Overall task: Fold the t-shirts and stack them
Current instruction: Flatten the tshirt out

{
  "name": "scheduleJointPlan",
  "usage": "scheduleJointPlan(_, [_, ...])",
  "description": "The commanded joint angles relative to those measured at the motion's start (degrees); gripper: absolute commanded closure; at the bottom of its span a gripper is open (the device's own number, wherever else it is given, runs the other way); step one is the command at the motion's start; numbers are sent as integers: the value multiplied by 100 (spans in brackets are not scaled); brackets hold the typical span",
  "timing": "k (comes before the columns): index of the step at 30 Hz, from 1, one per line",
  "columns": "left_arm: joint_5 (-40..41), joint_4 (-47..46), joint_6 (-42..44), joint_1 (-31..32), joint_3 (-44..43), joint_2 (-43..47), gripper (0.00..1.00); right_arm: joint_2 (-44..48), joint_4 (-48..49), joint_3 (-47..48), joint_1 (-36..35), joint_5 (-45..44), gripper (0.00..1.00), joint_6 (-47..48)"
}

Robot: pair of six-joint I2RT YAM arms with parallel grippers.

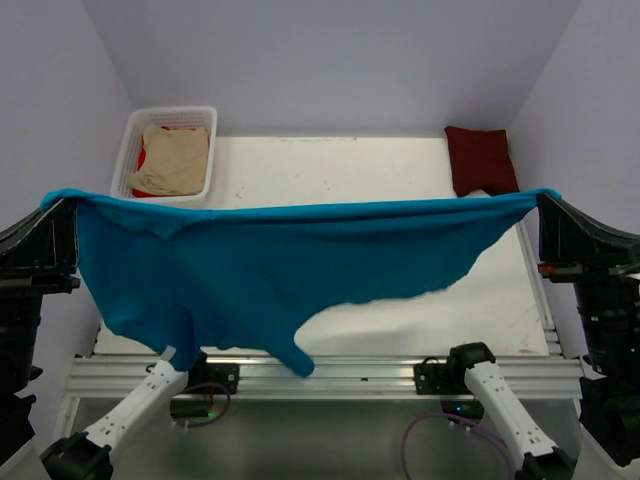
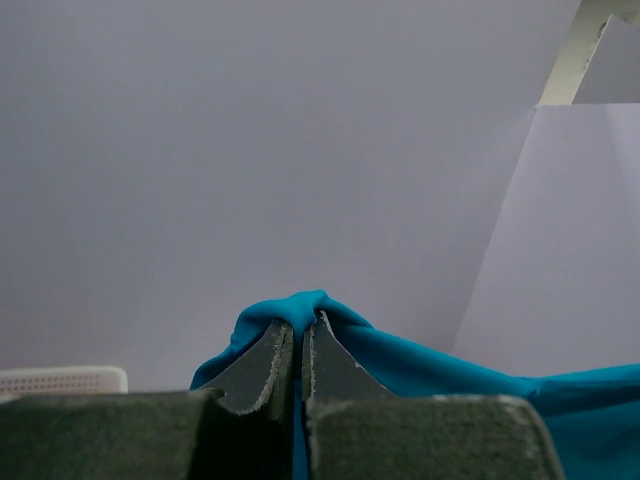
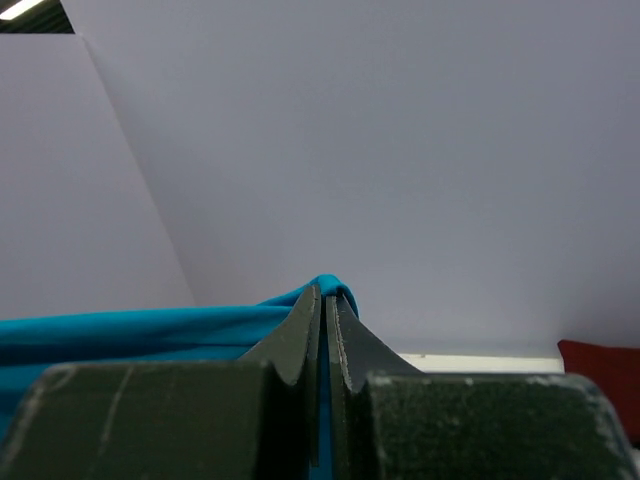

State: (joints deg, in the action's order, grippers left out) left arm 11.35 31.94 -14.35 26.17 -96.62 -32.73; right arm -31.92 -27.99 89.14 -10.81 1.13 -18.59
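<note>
Teal t-shirt (image 1: pixel 250 260) hangs spread in the air above the table (image 1: pixel 370 180), stretched between both arms, not yet folded. Left claw (image 2: pixel 300 322) is pinched tight on one top corner, right claw (image 3: pixel 325 292) pinched tight on the other; cloth bunches over both tips. Lower edge droops unevenly, one point dangling near the front rail (image 1: pixel 350 372). Maroon t-shirt (image 1: pixel 481 158) lies folded at the table's far right; it looks done and is likely the stack base. Beige t-shirt (image 1: pixel 175 160) and a bit of a red one (image 1: pixel 143 158) sit in the white basket (image 1: pixel 128 135) at far left. Judged roughly one of four finished: teal needs laying flat, folding and stacking, then two more.
</note>
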Motion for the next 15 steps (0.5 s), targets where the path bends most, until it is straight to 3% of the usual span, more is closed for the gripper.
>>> scheduleJointPlan(1, [-661, 40, 257, -402, -261, -312, 100, -244, -303, 191, 35, -33, 100, -13])
scheduleJointPlan(3, [-477, 75, 187, -438, -156, -470, 100, -638, -715, 296, 35, -356, 100, -118])
scheduleJointPlan(7, [173, -205, 231, -438, 1070, -1128, 100, -1570, -1349, 96, 35, -823, 100, -364])
scheduleJointPlan(12, [656, -1013, 134, -438, 2558, -2323, 100, -2956, -850, -950, 35, -1184, 100, -593])
scheduleJointPlan(13, [727, -1406, 152, -438, 2943, -2900, 100, -3178, -701, -1256, 35, -1341, 100, -611])
scheduleJointPlan(15, [615, -1533, 82, -569, 2974, -3640, 100, -3913, -226, -1460, 35, -1492, 100, -663])
